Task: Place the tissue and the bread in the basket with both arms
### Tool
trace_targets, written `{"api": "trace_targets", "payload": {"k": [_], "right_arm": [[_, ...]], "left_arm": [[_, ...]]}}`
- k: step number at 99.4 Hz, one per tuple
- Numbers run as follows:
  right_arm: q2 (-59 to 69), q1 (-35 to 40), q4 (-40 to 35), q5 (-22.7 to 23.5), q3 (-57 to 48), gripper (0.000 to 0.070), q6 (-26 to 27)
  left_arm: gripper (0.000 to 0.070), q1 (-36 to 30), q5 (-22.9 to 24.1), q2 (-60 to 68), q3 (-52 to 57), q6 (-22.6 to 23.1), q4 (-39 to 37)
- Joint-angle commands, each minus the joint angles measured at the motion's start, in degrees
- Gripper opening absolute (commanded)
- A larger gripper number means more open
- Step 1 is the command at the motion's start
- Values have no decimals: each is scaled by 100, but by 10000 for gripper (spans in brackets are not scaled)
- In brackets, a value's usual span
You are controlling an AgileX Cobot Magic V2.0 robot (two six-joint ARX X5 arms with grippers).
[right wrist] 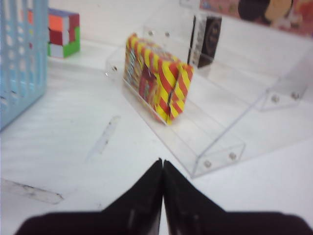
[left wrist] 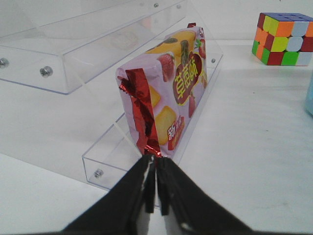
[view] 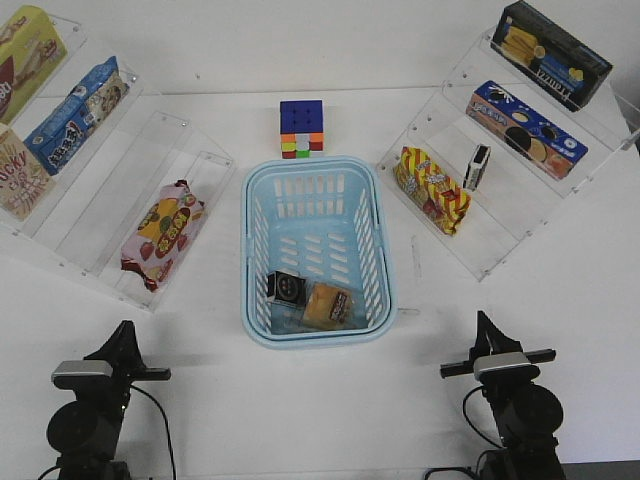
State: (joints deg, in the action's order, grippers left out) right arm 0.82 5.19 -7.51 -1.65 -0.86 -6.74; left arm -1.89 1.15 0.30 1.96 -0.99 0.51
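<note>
Resting in basket (view: 312, 190): the tissue (view: 286, 288) and the bread (view: 328, 305) are lying side by side on the slotted floor at its near end, tissue to the left.
Basket: it is sitting mid-table (view: 420, 400), between two clear racks.
Left tool (left wrist: 155, 188): clenched, grasping nothing, fingers pressing together; it is facing a pink snack bag (left wrist: 168, 88) on the left rack (view: 110, 200).
Right tool (right wrist: 162, 188): clenched, grasping nothing; it is facing a red-and-yellow bag (right wrist: 156, 83) on the right rack (view: 500, 215).
Second tissue (view: 479, 166): it is standing upright on the right rack.
Cube (view: 301, 128): it is sitting just behind the basket.
</note>
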Motion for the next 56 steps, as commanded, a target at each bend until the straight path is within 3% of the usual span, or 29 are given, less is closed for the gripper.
{"api": "trace_targets", "payload": {"k": [1,56], "right_arm": [[2,4,79,11,13,1,162],[0,9,162,9,13,1,162]], "left_arm": [[1,7,-7,-11,-114,-13,-59],[1,7,-7,-11,-114,-13,-59]]}}
